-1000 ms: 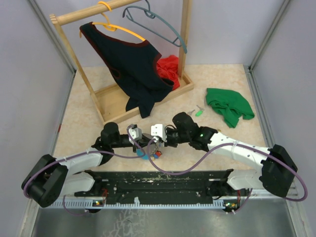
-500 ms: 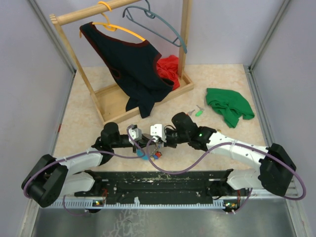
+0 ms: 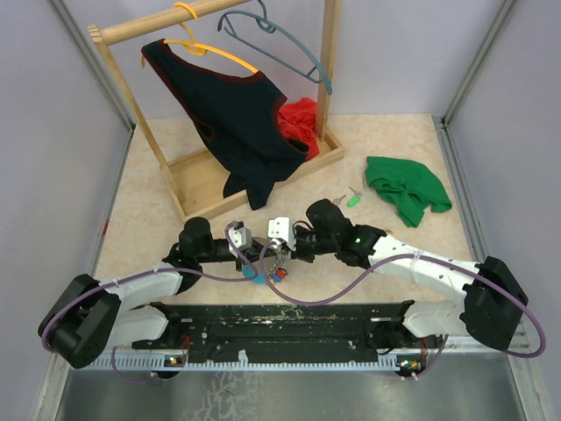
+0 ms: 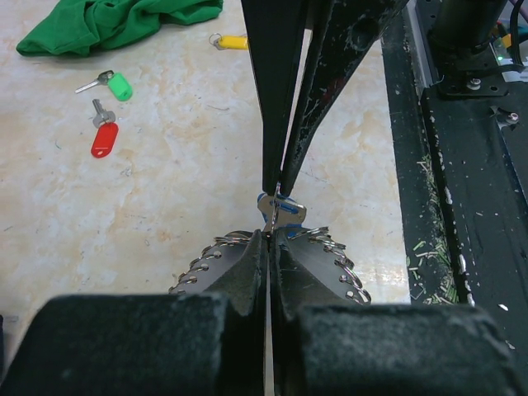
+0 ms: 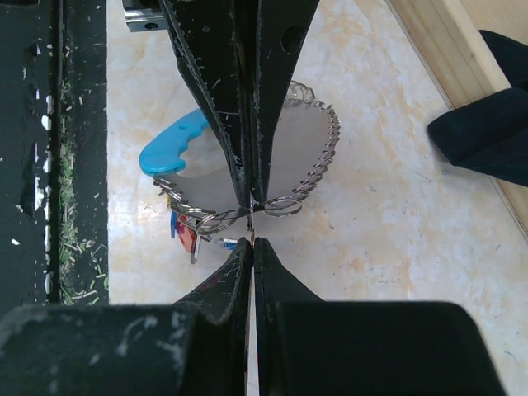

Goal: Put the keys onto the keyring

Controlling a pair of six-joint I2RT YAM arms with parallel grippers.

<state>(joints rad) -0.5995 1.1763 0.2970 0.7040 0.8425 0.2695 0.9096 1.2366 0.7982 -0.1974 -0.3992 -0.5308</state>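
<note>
At the near middle of the table, just beyond the black rail (image 3: 280, 317) that carries the arms, the keyring (image 5: 318, 157) hangs between the two grippers, whose tips meet nose to nose. Its light-blue band (image 5: 172, 150) curves out on the left, and the wiry coil loops round on both sides of the left gripper's fingers. A small bunch of keys (image 5: 186, 235) with red and blue caps dangles below the coil, close to the tabletop. The left gripper (image 4: 270, 238) has its fingers pressed together on the wire of the coil, pinching the keyring. The right gripper (image 5: 251, 242) also has its fingers pressed together, and its tips nip the top of a silver key (image 4: 280, 213) with a blue mark, which sits against the coil right between the two sets of tips. Farther out on the marbled table (image 3: 403, 140), well apart from the ring, three loose keys lie flat: a green key (image 4: 120, 86), a red key (image 4: 103, 139) just beside it, and a yellow key (image 4: 233, 41) a little way off. A crumpled green cloth (image 3: 405, 189) lies to the far right. At the far left stands a wooden rack (image 3: 250, 167) with a dark top (image 3: 232, 110) on an orange hanger (image 3: 210, 48), an empty grey hanger (image 3: 280, 48), and a red cloth (image 3: 300, 123) heaped on its base.
</note>
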